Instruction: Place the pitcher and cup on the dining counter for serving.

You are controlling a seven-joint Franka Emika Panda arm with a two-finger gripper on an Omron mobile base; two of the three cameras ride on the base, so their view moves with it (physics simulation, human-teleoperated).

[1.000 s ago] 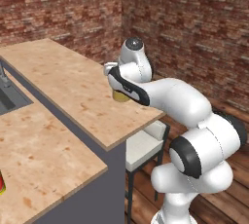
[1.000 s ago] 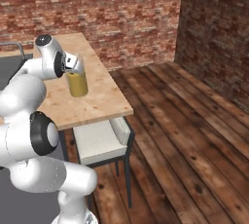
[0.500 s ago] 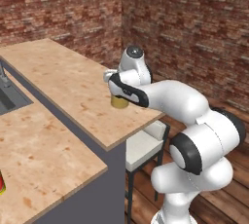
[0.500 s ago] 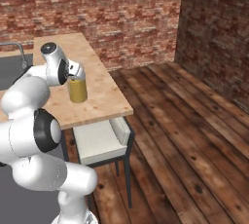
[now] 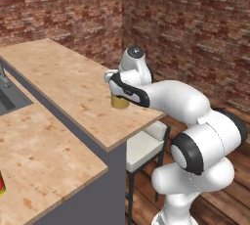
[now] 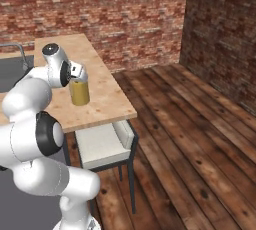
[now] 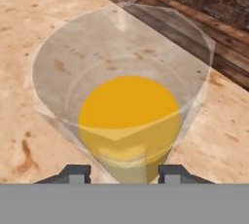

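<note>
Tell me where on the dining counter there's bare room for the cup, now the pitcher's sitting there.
Bare wood runs from the pitcher back along the dining counter toward the brick wall, and a narrower strip lies between pitcher and chair-side edge. It is crowded right at the pitcher, where the gripper and arm hang.

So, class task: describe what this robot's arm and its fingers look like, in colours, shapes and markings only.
The arm is made of glossy white, rounded segments joined by dark grey to black bands at the joints. A round dark cap tops the wrist. The gripper ends in two small, blocky dark grey fingers. No cables or markings are visible.
</note>
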